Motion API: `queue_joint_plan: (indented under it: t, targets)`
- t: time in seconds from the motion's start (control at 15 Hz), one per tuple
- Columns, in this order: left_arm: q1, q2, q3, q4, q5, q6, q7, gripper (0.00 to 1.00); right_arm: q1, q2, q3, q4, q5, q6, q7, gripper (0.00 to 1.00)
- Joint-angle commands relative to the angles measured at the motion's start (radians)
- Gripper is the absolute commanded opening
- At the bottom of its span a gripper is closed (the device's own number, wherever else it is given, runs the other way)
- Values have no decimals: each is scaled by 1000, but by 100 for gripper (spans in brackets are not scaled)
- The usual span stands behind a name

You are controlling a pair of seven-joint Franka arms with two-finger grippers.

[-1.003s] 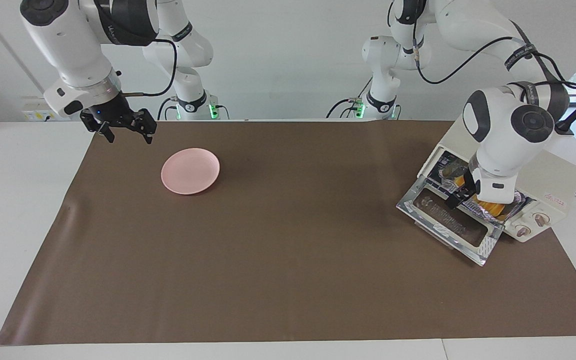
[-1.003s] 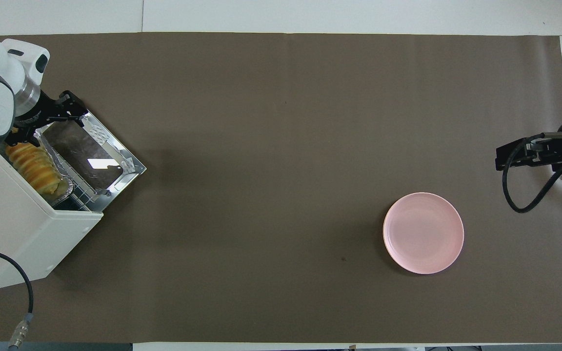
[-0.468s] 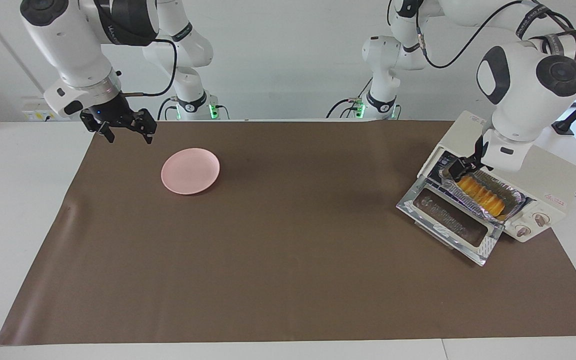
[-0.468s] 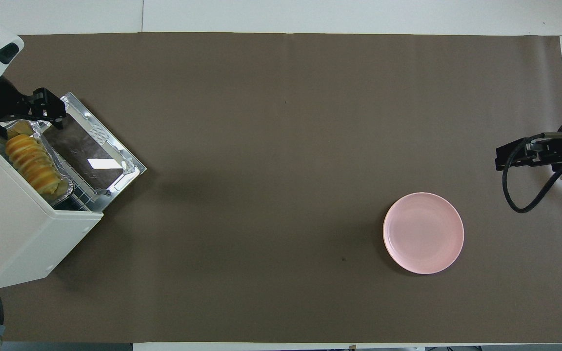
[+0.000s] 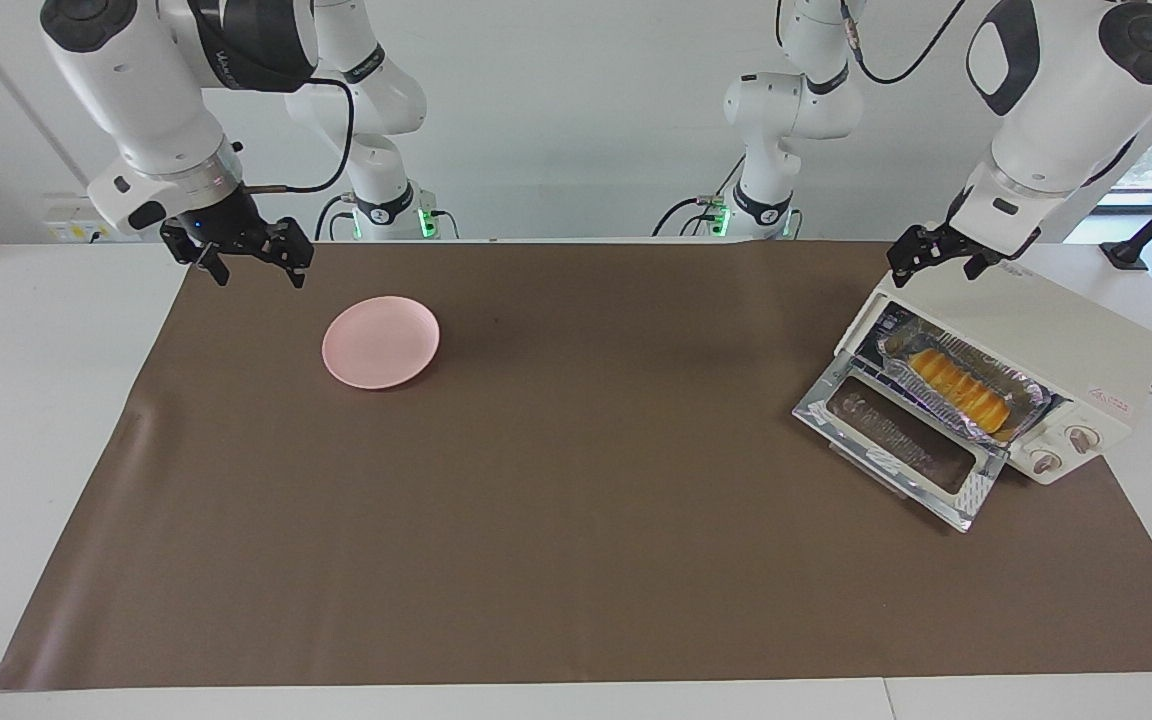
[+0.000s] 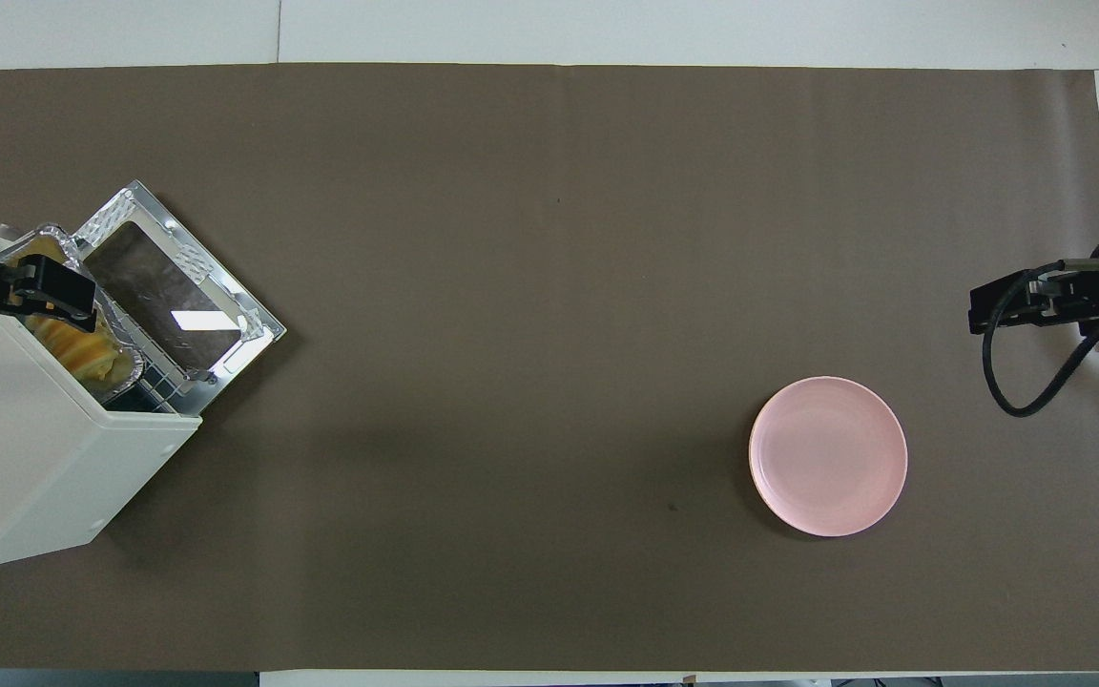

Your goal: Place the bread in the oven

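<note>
Change: since a second ago the left gripper [image 5: 939, 255] has risen out of the oven [image 5: 1056, 350] mouth.
Facing view, left gripper: up in the air over the oven's top edge, holding nothing; fingers are wide open.
Facing view, bread: below the left gripper, lying in the foil tray [image 5: 1026, 398] just inside the oven mouth.
Facing view, door: the drop-down door [image 5: 896, 445] lies open, flat in front of the oven.
Facing view, right gripper [image 5: 251, 258]: waiting over the mat's edge near the pink plate [image 5: 380, 341], fingers apart, empty.
Overhead view: the left gripper [image 6: 44, 286] covers part of the bread [image 6: 82, 348]; the tray seems to stick out slightly over the rack.
Meaning: placement looks done; closing the door is probably what remains.
</note>
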Motion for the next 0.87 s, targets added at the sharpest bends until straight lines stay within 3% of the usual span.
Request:
queue_joint_plan:
  t: [0.0,0.2,0.8]
  targets:
    - [29,-43,-30,-76,-28,83,38,100,-4,-22,3,-26,-12,15,-18,100]
    - [61,-50,-54,-73,-106,87,36,100,-4,-22,3,-26,-12,15,-18,100]
    - [73,-45,-77,-57,-84,84,52,100,-4,-22,3,-26,-12,15,-18,100]
